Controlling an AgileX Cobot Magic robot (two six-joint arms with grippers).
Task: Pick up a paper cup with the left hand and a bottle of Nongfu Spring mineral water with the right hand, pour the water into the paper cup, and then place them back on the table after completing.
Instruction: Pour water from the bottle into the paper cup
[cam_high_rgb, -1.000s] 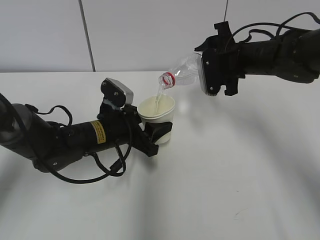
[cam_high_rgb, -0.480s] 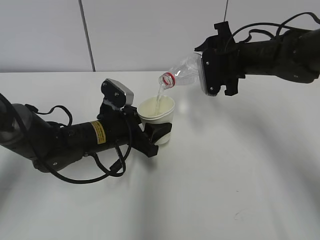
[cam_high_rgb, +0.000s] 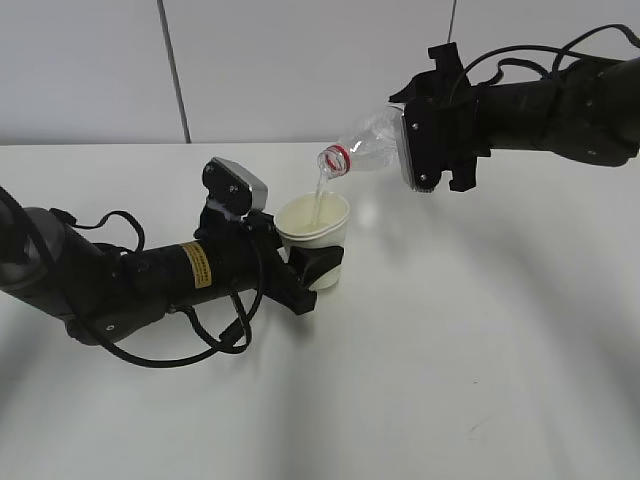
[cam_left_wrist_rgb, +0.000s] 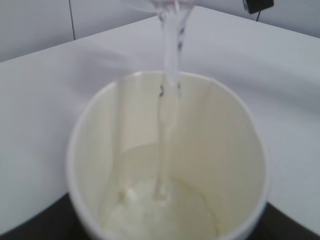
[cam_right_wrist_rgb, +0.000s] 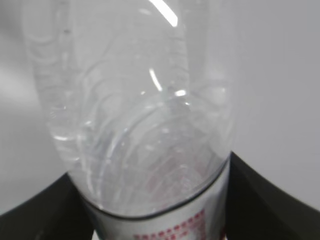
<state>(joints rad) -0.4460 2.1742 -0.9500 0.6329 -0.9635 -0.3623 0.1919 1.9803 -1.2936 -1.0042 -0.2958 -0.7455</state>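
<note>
Pour underway | left hand (cam_high_rgb: 318, 268) pinching paper cup (cam_high_rgb: 314, 232) to catch water (cam_high_rgb: 319, 190) | right hand (cam_high_rgb: 432, 135), at 2 o'clock, clamping tilted bottle (cam_high_rgb: 368, 143).

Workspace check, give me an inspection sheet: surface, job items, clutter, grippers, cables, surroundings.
Surface: white table, bare, no spill seen.
Job's things: paper cup upright, partly filled; bottle tilted, water streaming into the cup.
Clutter: nothing seen.
Grippers: left hand shut on the paper cup; right hand shut on the bottle.
Cables: black cables loop from the left arm onto the table.
Surroundings: plain grey wall.
</note>
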